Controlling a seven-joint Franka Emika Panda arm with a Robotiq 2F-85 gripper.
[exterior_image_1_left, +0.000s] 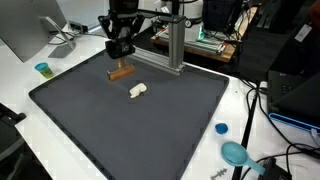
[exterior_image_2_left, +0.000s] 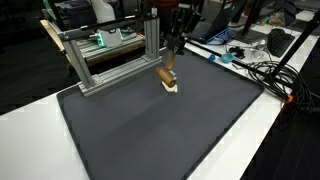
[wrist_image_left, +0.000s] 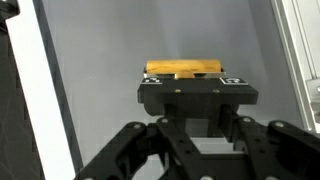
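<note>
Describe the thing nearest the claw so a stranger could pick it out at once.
A large dark grey mat covers the white table, with an aluminium frame at one edge. Near that frame, held up in the claw, is a small wooden cylinder. It is brown, unlike the pale, rounded object on the mat.

**A crowded lab bench under even indoor light**

A white table (exterior_image_1_left: 20, 85) carries a large dark grey mat (exterior_image_1_left: 150, 125) that covers most of its top. A frame of aluminium bars (exterior_image_2_left: 110, 55) stands at the mat's far edge and shows in both exterior views. In an exterior view a grey monitor (exterior_image_1_left: 25, 30) leans near the table's corner, and black cables (exterior_image_1_left: 268, 110) run along the white edge beside dark equipment. Behind the frame, desks crowded with electronics (exterior_image_2_left: 235, 45) fill the room. The light is soft and even, with faint shadows.
</note>
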